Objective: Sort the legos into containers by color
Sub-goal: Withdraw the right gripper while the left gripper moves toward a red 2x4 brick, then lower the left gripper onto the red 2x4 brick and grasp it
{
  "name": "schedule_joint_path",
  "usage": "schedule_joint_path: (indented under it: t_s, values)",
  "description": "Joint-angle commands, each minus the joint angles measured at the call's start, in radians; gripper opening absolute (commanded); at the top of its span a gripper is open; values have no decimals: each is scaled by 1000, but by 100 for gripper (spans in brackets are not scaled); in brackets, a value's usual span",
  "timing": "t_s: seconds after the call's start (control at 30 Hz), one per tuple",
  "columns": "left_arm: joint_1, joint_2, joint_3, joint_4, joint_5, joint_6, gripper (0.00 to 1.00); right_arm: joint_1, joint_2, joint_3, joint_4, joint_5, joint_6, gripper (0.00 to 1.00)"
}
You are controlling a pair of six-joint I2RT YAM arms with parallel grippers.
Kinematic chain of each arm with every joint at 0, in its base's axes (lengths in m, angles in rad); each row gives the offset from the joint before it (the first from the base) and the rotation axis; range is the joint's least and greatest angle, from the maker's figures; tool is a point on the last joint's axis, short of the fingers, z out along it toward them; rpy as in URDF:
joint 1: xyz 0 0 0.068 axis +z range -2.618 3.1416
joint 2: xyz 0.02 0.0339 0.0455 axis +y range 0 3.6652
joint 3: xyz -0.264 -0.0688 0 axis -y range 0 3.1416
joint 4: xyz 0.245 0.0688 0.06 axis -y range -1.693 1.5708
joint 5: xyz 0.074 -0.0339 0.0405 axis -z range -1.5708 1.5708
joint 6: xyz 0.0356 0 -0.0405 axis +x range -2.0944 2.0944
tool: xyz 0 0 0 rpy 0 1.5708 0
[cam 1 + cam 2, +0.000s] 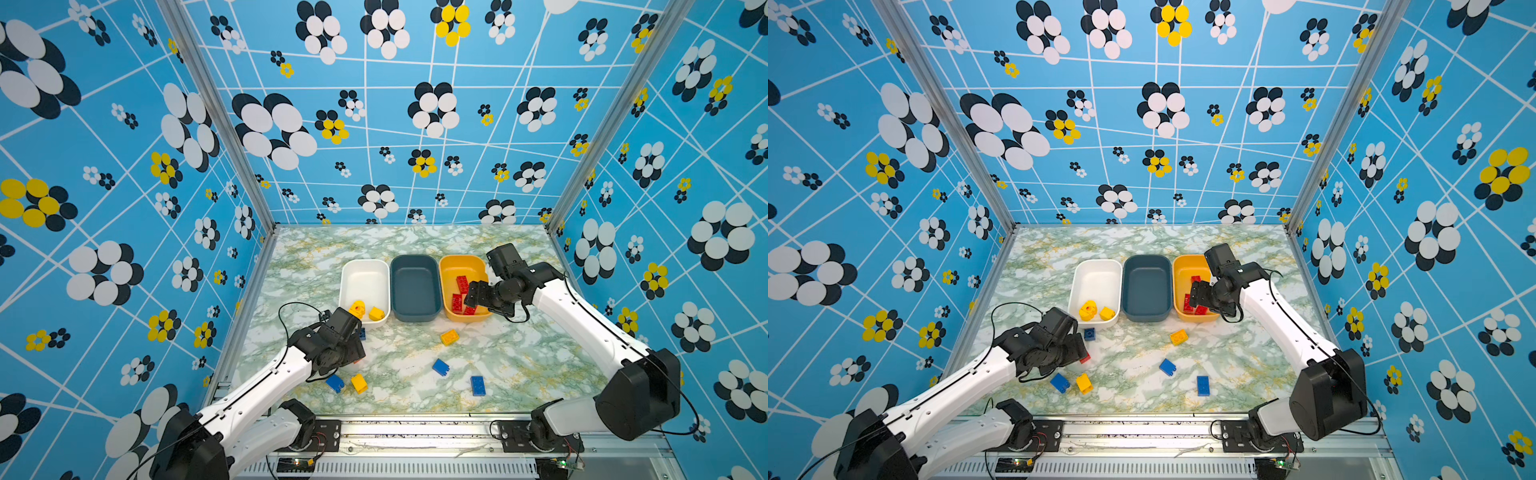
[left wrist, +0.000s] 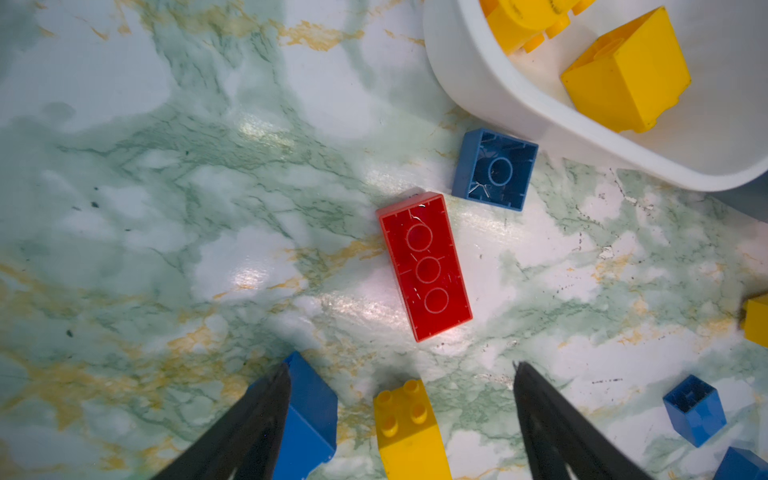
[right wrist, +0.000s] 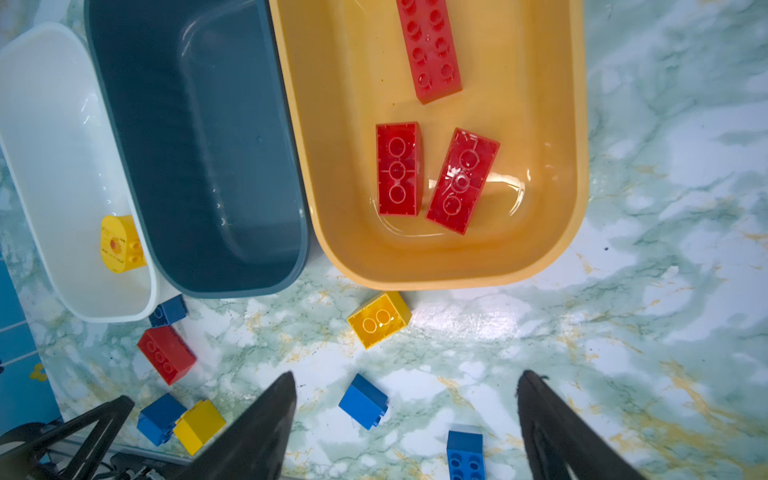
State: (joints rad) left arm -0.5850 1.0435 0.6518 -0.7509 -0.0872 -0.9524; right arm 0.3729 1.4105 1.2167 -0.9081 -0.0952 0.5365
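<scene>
My left gripper (image 2: 401, 370) hangs open over the table near the white tub's (image 1: 365, 274) front corner. A red lego (image 2: 424, 266) lies studs down just ahead of its fingertips, with a small blue lego (image 2: 494, 169) beside it. A yellow lego (image 2: 409, 428) and a blue one (image 2: 309, 415) lie on the table under the jaws. My right gripper (image 3: 407, 376) is open and empty above the front of the yellow-orange tub (image 3: 453, 278), which holds three red legos (image 3: 398, 168). The slate tub (image 1: 415, 291) is empty. Two yellow legos (image 1: 365, 311) lie in the white tub.
Loose on the marble top in front of the tubs lie a yellow lego (image 1: 449, 337) and two blue legos (image 1: 440, 367) (image 1: 478, 385). A blue (image 1: 335, 383) and a yellow lego (image 1: 359, 383) lie close to the left arm. Patterned walls enclose three sides.
</scene>
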Motion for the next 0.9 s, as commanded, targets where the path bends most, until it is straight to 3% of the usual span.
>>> schedule_joint_path:
  t_s: [0.0, 0.27, 0.87]
  values:
    - [-29, 52, 39, 51, -39, -40, 84, 5, -51, -36, -47, -46, 4, 86]
    - [-65, 197, 62, 111, -46, -67, 79, 5, -103, -64, -70, -98, -6, 87]
    - [-65, 401, 103, 126, -54, -71, 60, 4, -162, -84, -104, -100, -3, 89]
